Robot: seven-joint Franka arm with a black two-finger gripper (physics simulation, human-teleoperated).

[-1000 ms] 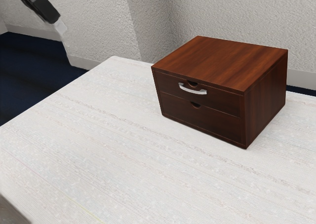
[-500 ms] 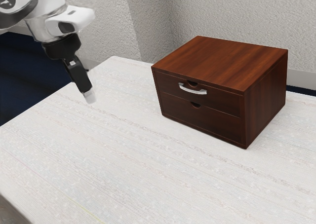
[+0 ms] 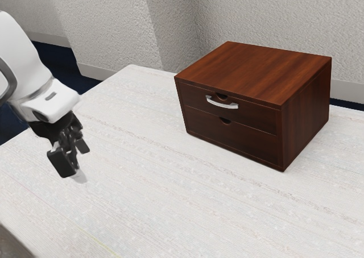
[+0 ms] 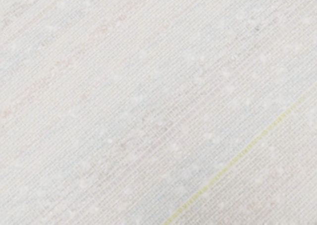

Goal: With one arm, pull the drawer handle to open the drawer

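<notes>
- While the hand (image 3: 71, 170) is hanging low over the worktop (image 3: 170, 207) at the exterior view's left, I am treating this as the approach stage, and I am seeing nothing carried in it.
- I am not managing to tell how wide the hand is standing, because its black parts are overlapping from this side.
- The wooden cabinet (image 3: 256, 70) is sitting far toward the exterior view's right, well apart from the hand, with its front facing the arm's side.
- The silver handle (image 3: 222, 104) is lying across the upper drawer (image 3: 250, 111), which is sitting flush with the front, so I am judging it shut.
- The wrist view is looking down at bare worktop weave and a thin yellow line (image 4: 237, 158), so the hand is pointing downward, not at the handle.
- I am judging that the hand is needing to travel rightward and turn toward the drawer front.
</notes>
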